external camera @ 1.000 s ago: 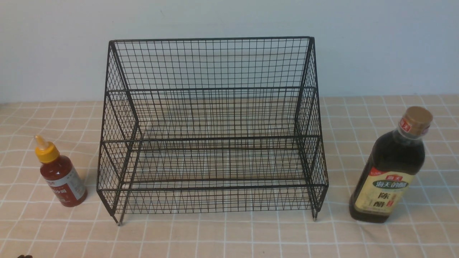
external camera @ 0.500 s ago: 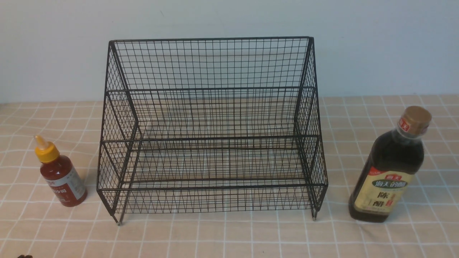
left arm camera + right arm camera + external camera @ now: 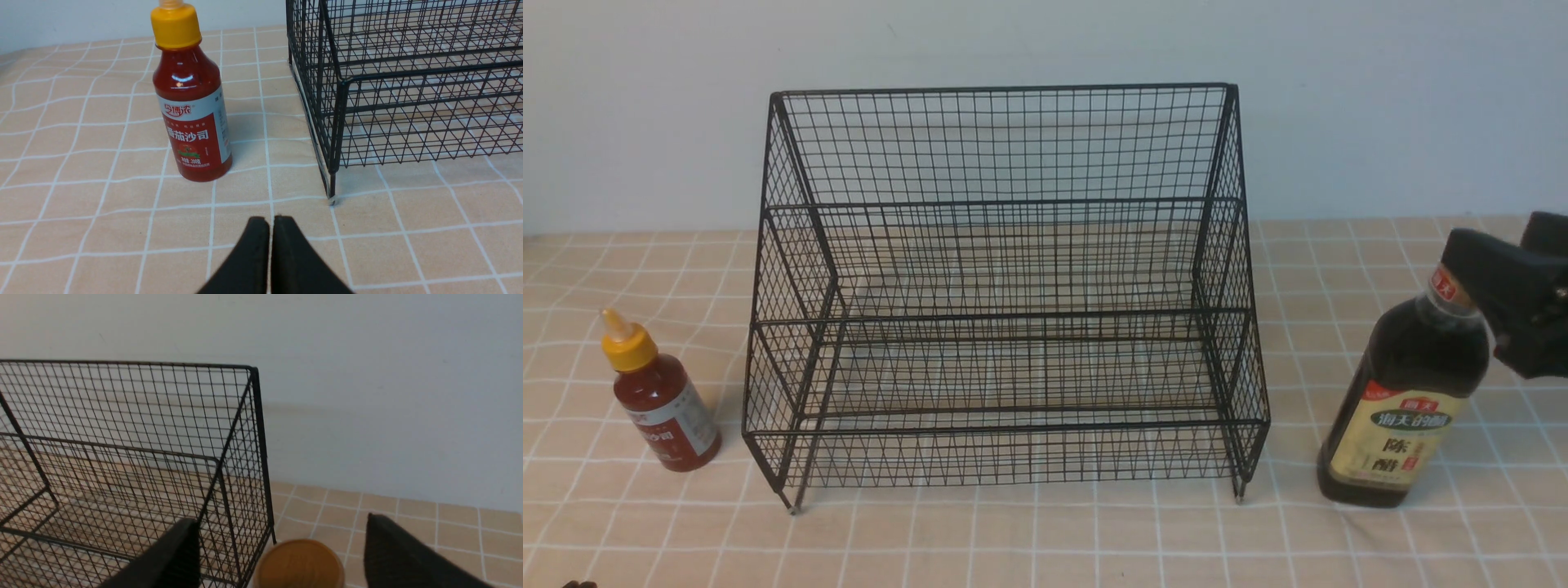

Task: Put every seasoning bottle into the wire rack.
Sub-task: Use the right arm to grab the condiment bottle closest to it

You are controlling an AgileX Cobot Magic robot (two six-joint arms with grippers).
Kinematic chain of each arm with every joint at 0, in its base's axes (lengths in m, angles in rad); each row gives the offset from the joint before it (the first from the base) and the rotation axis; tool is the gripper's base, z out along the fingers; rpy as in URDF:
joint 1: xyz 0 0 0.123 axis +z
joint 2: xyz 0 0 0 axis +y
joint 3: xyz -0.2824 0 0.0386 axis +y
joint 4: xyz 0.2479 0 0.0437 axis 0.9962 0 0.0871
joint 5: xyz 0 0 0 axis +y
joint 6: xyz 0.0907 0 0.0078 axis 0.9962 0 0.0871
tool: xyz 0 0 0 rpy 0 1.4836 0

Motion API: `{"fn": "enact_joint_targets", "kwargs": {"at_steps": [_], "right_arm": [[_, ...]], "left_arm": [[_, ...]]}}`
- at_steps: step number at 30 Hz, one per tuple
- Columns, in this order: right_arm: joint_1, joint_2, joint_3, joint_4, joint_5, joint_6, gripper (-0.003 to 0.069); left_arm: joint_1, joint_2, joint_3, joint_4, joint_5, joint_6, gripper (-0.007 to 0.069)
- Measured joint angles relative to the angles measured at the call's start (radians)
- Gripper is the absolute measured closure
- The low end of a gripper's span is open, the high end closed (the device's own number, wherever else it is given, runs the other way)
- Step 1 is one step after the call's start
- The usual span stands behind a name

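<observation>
The black wire rack (image 3: 1005, 286) stands in the middle of the table with both tiers bare. The small red sauce bottle (image 3: 660, 404) with its yellow cap stands upright left of the rack. It also shows in the left wrist view (image 3: 192, 114), ahead of my shut, empty left gripper (image 3: 271, 222). The tall dark vinegar bottle (image 3: 1409, 392) stands upright right of the rack. My right gripper (image 3: 1499, 273) is open just short of the top of the vinegar bottle and hides the cap in the front view. In the right wrist view the gold cap (image 3: 300, 565) sits ahead of the spread fingers (image 3: 179, 551), without touching them.
A checked beige cloth (image 3: 1045, 539) covers the table. A pale wall (image 3: 1045, 41) stands close behind the rack. The rack's right side (image 3: 241, 457) is just beside the vinegar bottle. The rack's front left foot (image 3: 331, 198) stands near my left gripper.
My right gripper has come into the front view from the right and is now nearing the vinegar bottle's cap. The bottles and rack have stayed put.
</observation>
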Motion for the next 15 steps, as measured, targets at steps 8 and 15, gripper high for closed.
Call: {"fn": "enact_joint_targets", "kwargs": {"at_steps": [8,15], "right_arm": [[0.000,0.142,0.000,0.017,-0.015,-0.110,0.0055],[0.000,0.232,-0.001,0.162,-0.109,-0.257,0.0332]], "left_arm": [[0.000,0.000,0.000,0.000,0.000,0.000,0.0631],[0.000,0.000,0.000,0.000,0.000,0.000,0.0631]]}}
